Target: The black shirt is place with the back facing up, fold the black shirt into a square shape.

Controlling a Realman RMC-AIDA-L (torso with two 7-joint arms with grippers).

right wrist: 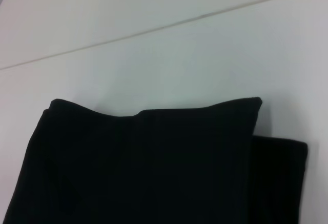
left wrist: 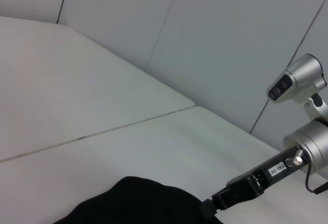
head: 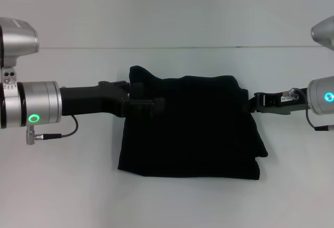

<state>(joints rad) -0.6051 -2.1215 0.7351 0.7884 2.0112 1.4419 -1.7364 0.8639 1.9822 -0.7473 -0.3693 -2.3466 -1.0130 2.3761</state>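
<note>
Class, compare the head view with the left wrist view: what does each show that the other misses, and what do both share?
Only the head view shows the left tool over the black shirt's left edge, and the whole folded, roughly rectangular shirt. Only the left wrist view shows the wall panels behind the table. Both show the black shirt, the white table, and the right tool at the shirt's right edge.

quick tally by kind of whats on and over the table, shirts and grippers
black shirt: 1
grippers: 2, left gripper at the shirt's left edge, right gripper at its right edge
table: 1
total: 4
</note>
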